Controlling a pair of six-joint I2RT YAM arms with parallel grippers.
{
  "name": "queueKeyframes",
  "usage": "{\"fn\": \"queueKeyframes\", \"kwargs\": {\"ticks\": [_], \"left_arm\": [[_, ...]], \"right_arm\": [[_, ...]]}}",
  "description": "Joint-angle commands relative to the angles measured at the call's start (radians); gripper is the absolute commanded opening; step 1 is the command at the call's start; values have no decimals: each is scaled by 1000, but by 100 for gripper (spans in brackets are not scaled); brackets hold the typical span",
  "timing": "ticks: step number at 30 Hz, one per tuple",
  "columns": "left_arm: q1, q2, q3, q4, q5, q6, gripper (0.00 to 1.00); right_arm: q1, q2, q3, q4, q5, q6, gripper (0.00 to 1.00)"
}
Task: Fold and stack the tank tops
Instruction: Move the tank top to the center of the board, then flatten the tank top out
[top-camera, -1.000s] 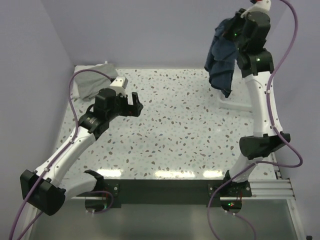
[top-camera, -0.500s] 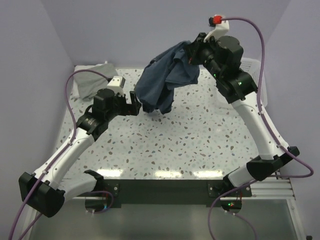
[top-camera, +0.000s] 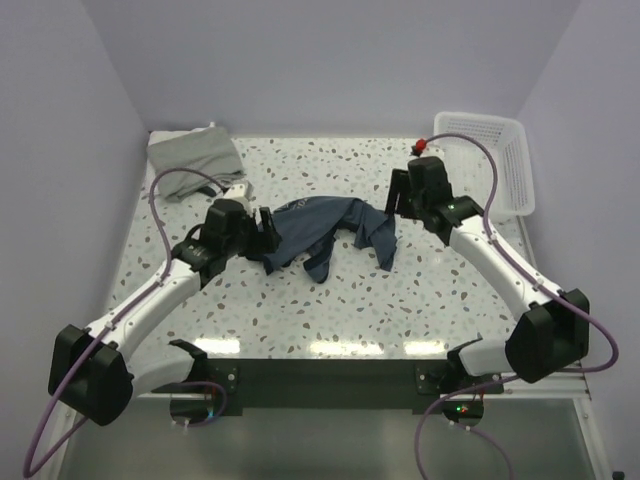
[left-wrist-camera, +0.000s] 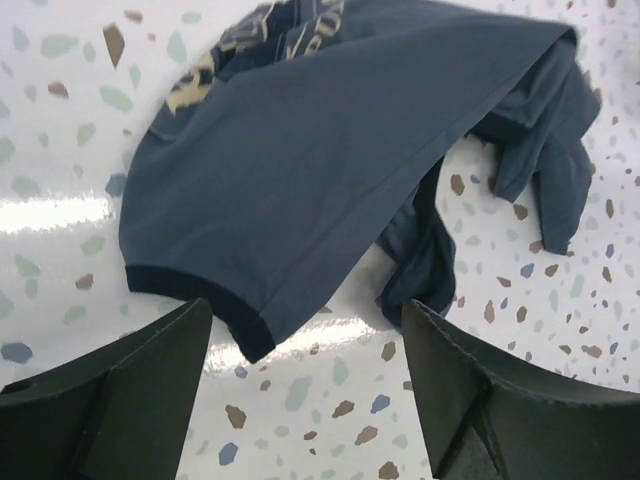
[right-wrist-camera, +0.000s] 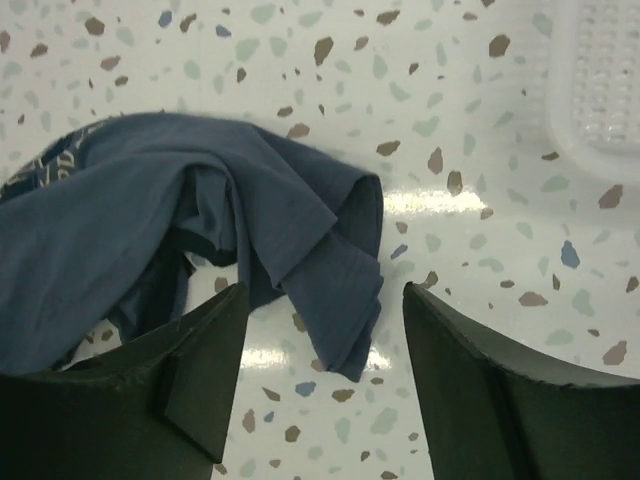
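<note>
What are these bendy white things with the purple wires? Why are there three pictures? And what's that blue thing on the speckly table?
The bendy white things are two robot arms. Each one ends in a claw with two fingers: the left gripper and the right gripper. The big picture comes from a camera looking down from above. The other two come from little cameras on the robot's wrists, so the dark shapes at the bottom of those are its own fingers. The blue thing is a navy tank top, lying crumpled on the table between the two claws. Both claws are open and hold nothing. A grey tank top lies in the far left corner, and a white basket sits in the far right corner.
</note>
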Motion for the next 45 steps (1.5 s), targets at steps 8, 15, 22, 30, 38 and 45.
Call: {"fn": "queueKeyframes", "kwargs": {"ticks": [8, 15, 22, 30, 38, 45], "left_arm": [[-12, 39, -247, 152, 29, -146, 78], [-12, 162, -189, 218, -22, -175, 89], [-12, 264, -118, 241, -74, -208, 78], [-8, 348, -61, 258, -72, -187, 47], [143, 408, 182, 191, -123, -184, 0], [229, 498, 587, 57, -218, -159, 0]], "right_arm": [[72, -88, -331, 107, -107, 72, 58], [75, -2, -379, 202, -99, 82, 59], [75, 150, -335, 260, -89, 97, 59], [75, 247, -243, 207, -12, 89, 0], [75, 20, -141, -3, 19, 25, 0], [75, -170, 46, -219, 30, -39, 0]]}}
